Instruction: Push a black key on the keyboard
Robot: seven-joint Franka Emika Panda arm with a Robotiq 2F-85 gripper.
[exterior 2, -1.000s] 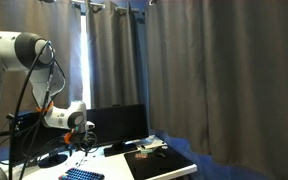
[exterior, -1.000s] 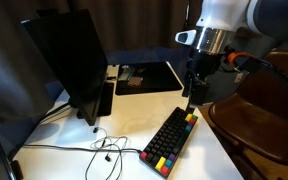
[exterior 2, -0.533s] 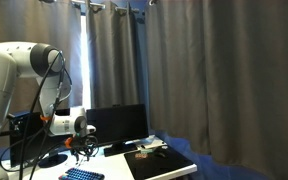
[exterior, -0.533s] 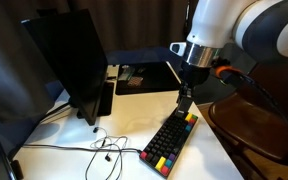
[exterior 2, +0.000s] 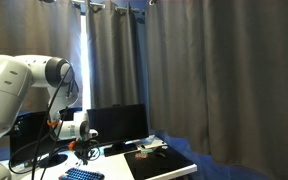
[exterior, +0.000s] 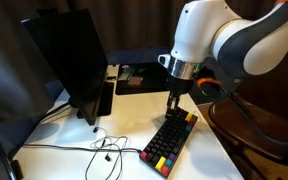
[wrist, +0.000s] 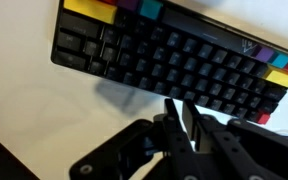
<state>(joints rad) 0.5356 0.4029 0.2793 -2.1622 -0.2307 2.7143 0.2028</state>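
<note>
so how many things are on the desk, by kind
keyboard: 1
monitor: 2
black desk mat: 1
thin loose cable: 1
total: 5
The small bits at the mat's far edge are too blurred to count.

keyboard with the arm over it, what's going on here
The Franka arm's gripper hangs just above the black keyboard, which lies on the white table. In an exterior view it is over the keyboard's far end. In the wrist view the fingers look nearly closed and point down at the edge of the black key rows. They do not touch a key, and no press shows yet.
</note>
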